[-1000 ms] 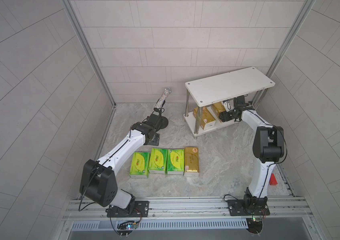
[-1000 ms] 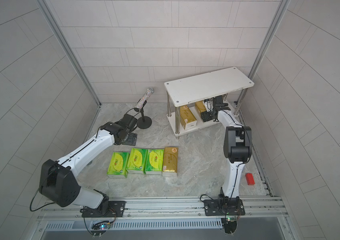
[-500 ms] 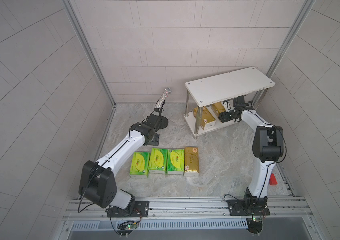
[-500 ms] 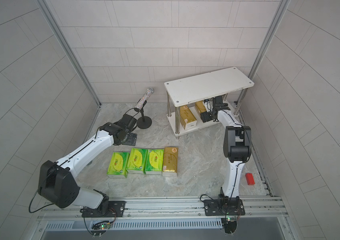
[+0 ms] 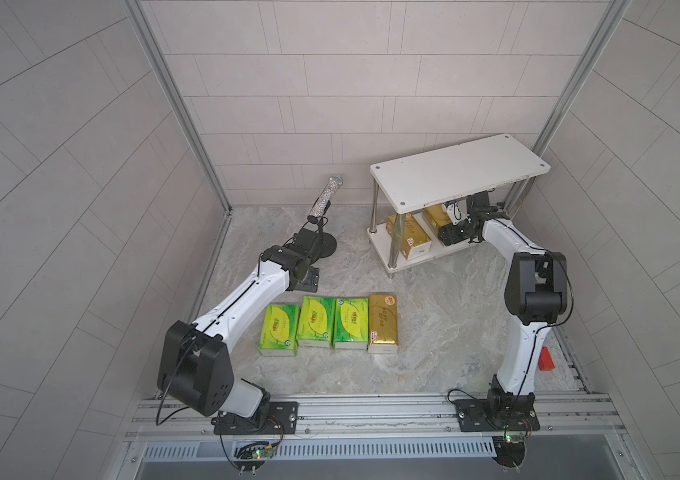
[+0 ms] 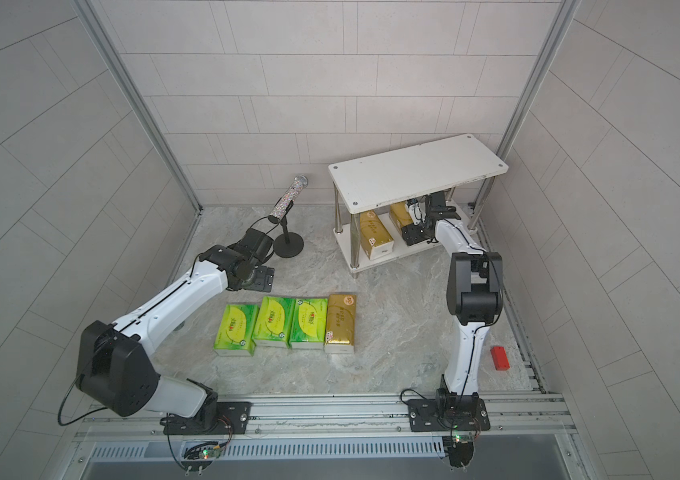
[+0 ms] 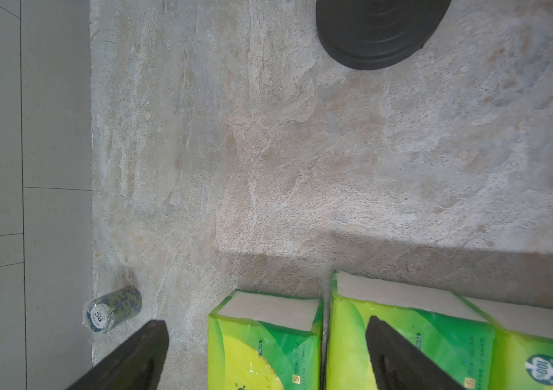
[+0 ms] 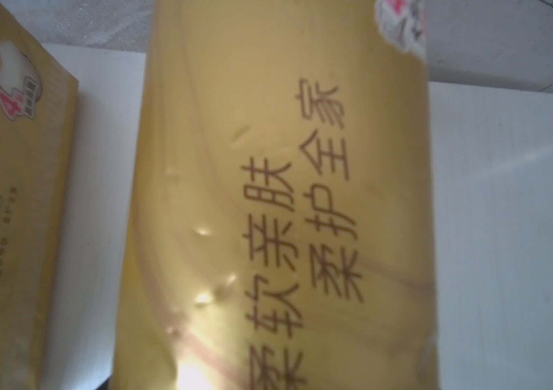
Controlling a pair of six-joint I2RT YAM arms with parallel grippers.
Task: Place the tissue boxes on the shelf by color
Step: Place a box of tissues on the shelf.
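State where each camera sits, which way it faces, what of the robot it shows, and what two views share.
Top views: high above the front rail, looking down toward the back wall; left arm and right arm show whole.
Left wrist: on the left arm, facing down at green tissue packs and a black stand base; open left pincer shows.
Right wrist: on the right arm, inside the shelf, close on a gold tissue pack; no pincer clearly shows.
Shared: top and left wrist views show the green tissue packs.
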